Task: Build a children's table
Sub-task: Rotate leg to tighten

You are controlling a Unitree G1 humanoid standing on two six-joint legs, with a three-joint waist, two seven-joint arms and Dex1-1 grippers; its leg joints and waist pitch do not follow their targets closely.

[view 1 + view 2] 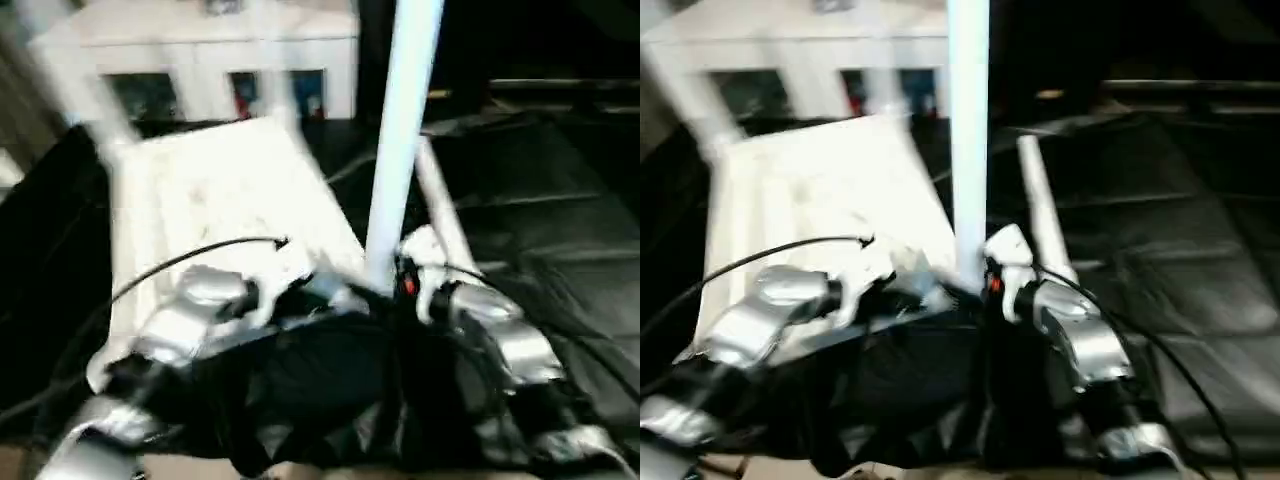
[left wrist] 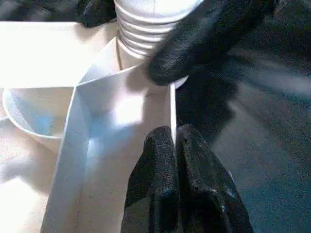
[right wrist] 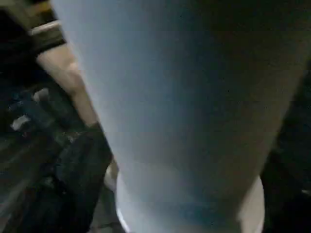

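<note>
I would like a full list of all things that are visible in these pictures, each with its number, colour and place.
tabletop: one, white, upside down on the black floor covering, in front of the robot.
upright legs: three, white, two standing at the tabletop's far corners and one at its near right corner; its ribbed end sits at the corner socket.
lying leg: one, white, on the floor covering right of the upright legs.
cabinets: white, with glass fronts, behind the tabletop.
floor covering: black, under everything.
cable: black, over the left forearm.
left gripper: black fingers shut on the tabletop's rim.
right gripper: beside the base of the near upright leg.
</note>
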